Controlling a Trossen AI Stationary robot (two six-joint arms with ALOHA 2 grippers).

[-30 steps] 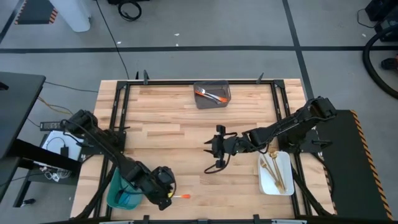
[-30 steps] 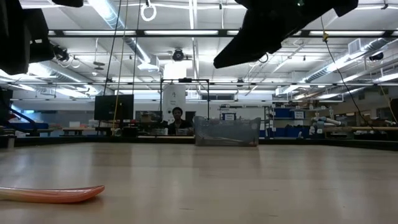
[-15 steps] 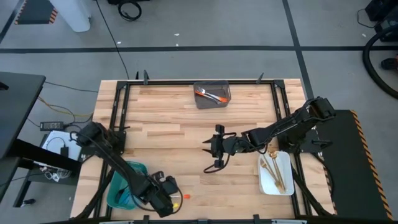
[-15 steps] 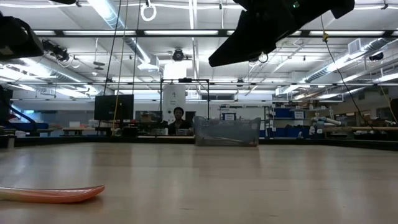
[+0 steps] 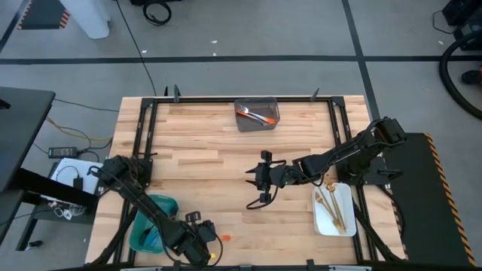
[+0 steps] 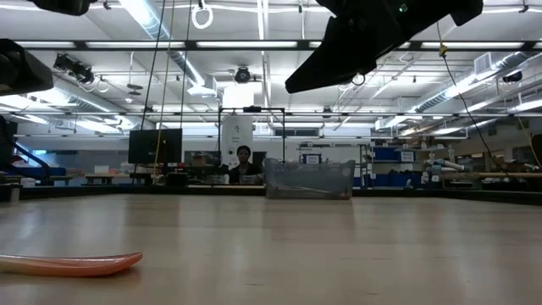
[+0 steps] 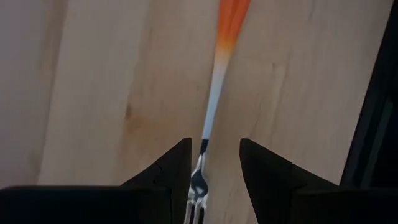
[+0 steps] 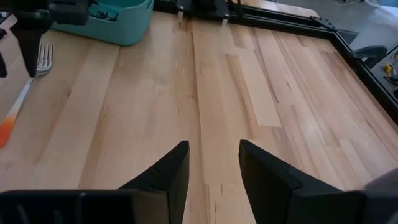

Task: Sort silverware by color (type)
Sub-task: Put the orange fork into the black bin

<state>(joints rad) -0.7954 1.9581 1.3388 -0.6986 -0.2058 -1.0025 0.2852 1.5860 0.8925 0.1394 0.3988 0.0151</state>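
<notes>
An orange-handled fork with a silver head lies flat on the wood by the table's near edge; its handle points toward the right. My left gripper stands open over it, pointing steeply down, one finger on each side of the fork's head, not touching as far as I can see. The right wrist view shows the same fork. My right gripper hovers open above the table's middle with nothing between its fingers.
A teal bin stands at the near left corner, just beside my left arm. A grey bin with orange-handled silverware stands at the far edge. A white bin with gold pieces sits at the right. A person shows far behind the table.
My left gripper has gone down and toward the table's near edge, tipping steeper, and now stands over the fork's head. The teal bin shows more from under the arm. The fork has stayed where it was.
</notes>
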